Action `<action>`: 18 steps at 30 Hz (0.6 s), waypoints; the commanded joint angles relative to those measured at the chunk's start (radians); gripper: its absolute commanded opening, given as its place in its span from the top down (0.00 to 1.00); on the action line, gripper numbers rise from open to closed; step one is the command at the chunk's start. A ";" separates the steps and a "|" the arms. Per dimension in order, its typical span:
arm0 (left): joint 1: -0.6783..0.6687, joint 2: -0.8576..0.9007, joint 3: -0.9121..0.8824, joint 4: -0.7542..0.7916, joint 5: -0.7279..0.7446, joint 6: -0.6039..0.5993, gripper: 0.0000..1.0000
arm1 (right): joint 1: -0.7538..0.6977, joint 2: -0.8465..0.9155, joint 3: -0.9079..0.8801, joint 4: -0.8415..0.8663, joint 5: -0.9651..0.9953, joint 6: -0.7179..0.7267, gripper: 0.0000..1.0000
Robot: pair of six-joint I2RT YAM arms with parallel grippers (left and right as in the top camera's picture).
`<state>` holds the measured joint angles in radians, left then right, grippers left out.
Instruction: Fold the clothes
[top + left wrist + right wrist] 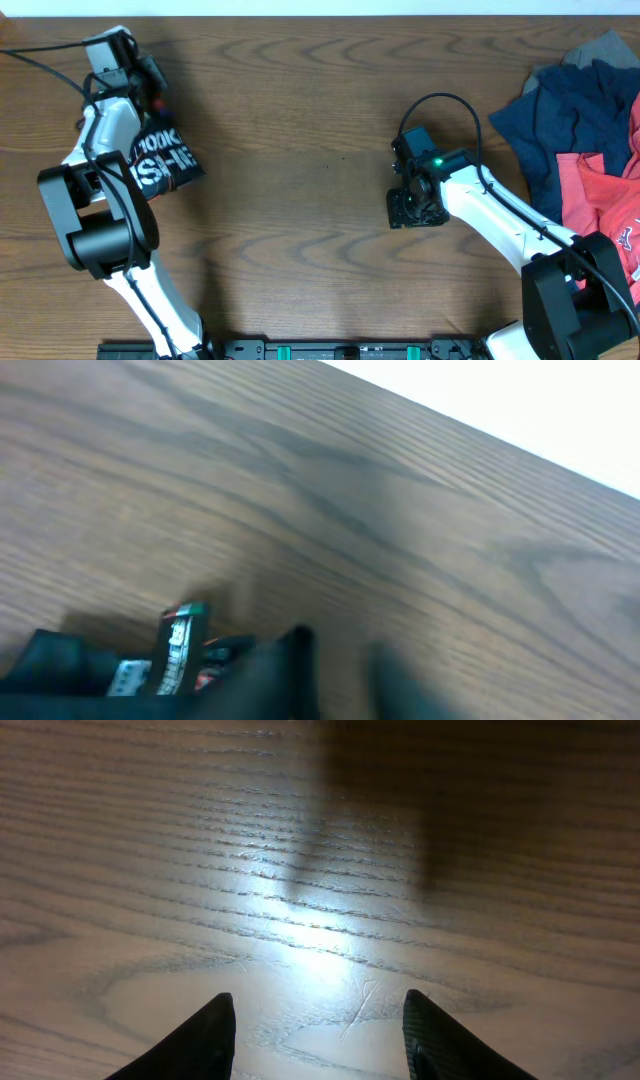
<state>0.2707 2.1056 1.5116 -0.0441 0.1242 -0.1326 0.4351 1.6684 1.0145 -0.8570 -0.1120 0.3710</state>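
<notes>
The black jersey [168,160] lies folded small on the table at the left, with white lettering facing up. In the left wrist view it is a blurred dark shape with white print at the bottom left [150,660]. My left gripper [152,92] is just beyond the jersey's far edge. Its blurred fingers [345,675] look apart with bare wood between them, holding nothing. My right gripper [418,208] is open and empty over bare wood at mid-table, with its two fingertips spread wide [320,1030].
A loose pile of clothes sits at the right edge: a navy garment [560,120], a coral-red one [600,200] and a grey one [600,48]. The table's far edge [560,455] runs close behind the left gripper.
</notes>
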 commanded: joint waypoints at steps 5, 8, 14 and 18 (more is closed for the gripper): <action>0.012 -0.011 0.022 -0.054 -0.011 -0.003 0.02 | -0.010 -0.010 0.005 -0.007 0.007 -0.013 0.46; 0.000 -0.013 0.022 -0.135 0.002 -0.003 0.02 | -0.010 -0.010 0.005 0.000 0.007 -0.011 0.45; -0.093 -0.013 0.022 -0.321 0.026 0.001 0.02 | -0.010 -0.010 0.005 0.063 -0.008 0.067 0.38; -0.208 -0.013 0.022 -0.476 0.026 0.002 0.02 | -0.010 -0.009 0.005 0.075 -0.031 0.097 0.34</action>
<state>0.1402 2.1056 1.5181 -0.4629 0.1349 -0.1337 0.4351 1.6688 1.0145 -0.7856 -0.1242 0.4240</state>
